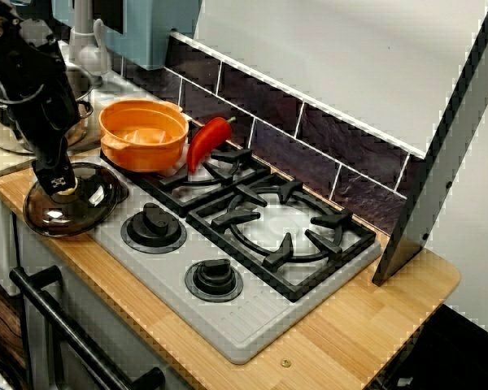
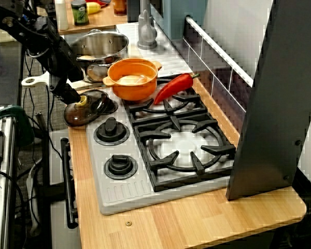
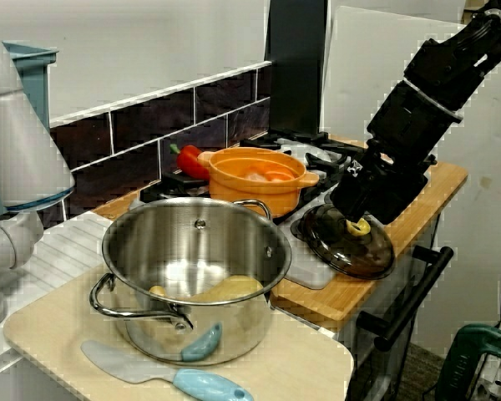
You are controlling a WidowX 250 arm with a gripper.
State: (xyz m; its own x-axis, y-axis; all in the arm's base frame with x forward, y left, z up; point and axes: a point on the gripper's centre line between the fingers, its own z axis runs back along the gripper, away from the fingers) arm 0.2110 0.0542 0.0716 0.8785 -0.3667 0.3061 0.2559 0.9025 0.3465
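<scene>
At the front edge of the surface (image 1: 374, 313), at its end nearest the steel pot (image 3: 192, 276), a glass lid (image 1: 89, 207) lies dome-up, so its knob (image 3: 360, 227) faces the hand (image 1: 63, 189). The hand sits on the knob, but I cannot tell whether it is clamped. An orange pot (image 1: 142, 134) stands just behind.

- The glass lid (image 1: 69, 203) is round, smoky brown and see-through, with a dark rim.
- It sits dome side up and slightly tilted.
- Its small yellow knob (image 3: 359, 226) is at the centre top.
- It lies at the stove's (image 1: 228, 325) near left corner, partly on the grey plate and partly on the wooden counter (image 1: 350, 333).
</scene>
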